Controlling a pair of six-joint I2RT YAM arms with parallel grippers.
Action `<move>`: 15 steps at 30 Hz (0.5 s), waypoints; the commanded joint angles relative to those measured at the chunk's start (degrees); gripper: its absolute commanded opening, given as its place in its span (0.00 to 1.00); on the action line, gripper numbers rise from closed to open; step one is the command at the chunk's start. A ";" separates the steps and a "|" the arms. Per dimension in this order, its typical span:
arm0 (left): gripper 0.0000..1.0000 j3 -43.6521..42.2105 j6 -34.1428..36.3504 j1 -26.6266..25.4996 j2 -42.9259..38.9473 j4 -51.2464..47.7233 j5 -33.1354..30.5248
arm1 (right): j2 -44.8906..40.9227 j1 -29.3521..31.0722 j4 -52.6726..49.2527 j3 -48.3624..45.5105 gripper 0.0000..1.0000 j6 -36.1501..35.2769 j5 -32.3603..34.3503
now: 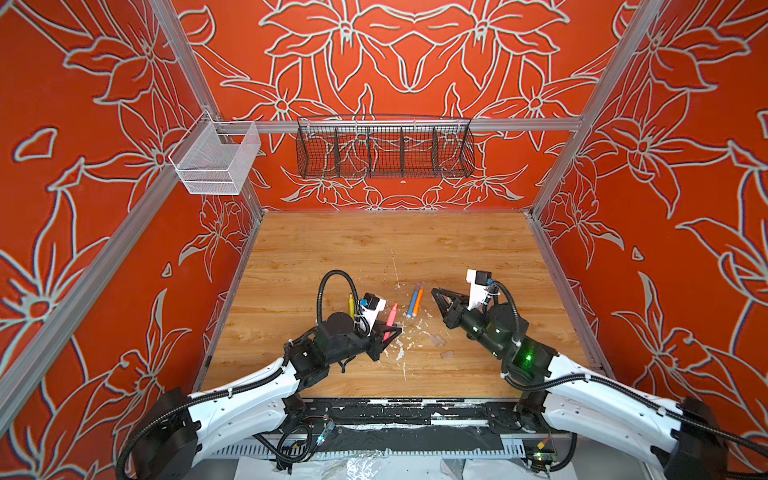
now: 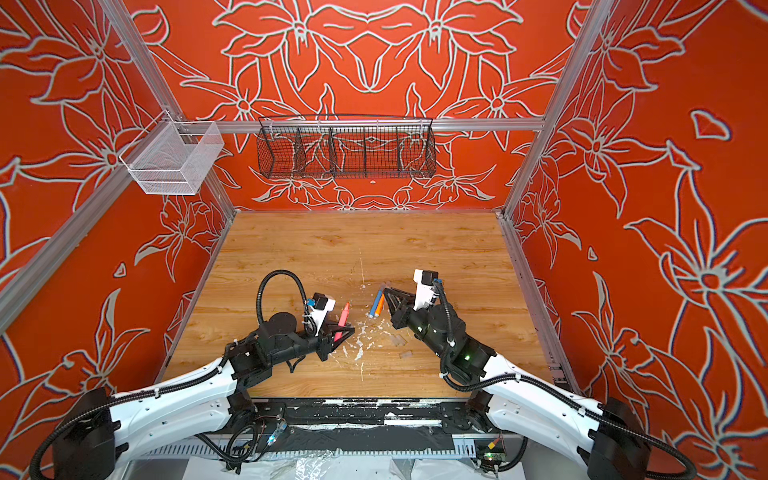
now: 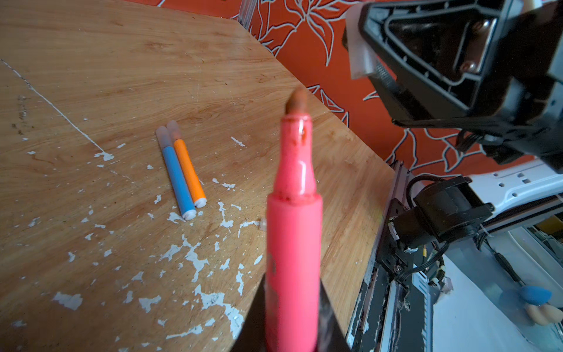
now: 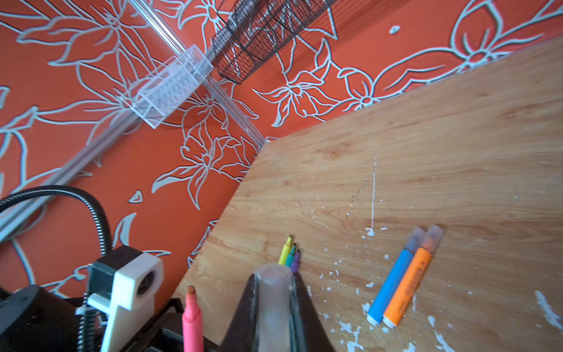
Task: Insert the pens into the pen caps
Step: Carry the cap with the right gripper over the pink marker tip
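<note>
Pink pen [image 1: 392, 312] is sitting clamped in my left claw [image 1: 392, 331] above the counter [image 1: 374, 249], bare tip pointing away from me; my right claw [image 1: 435, 292] is pinching a clear cap [image 4: 273, 292] off to the pen's right, apart, their axes not lining up yet.

Both top views overlook the table [image 1: 332, 249]; wrist views sit close.

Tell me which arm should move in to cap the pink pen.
Right, probably. The right gripper is shut on a pen cap, raised off the table; the left gripper grips the pink pen, bare tip angled toward it.
</note>
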 commanded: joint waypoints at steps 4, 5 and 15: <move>0.00 0.36 -1.35 -2.78 1.75 6.80 -0.29 | 0.51 0.54 15.13 -3.55 0.00 2.95 -2.14; 0.00 0.55 -1.42 -3.06 2.28 7.17 -0.32 | 0.96 0.56 16.23 -3.64 0.00 3.07 -2.30; 0.00 2.31 -3.55 -5.38 10.45 12.93 -1.36 | 10.69 1.20 27.96 -3.36 0.00 5.84 -4.88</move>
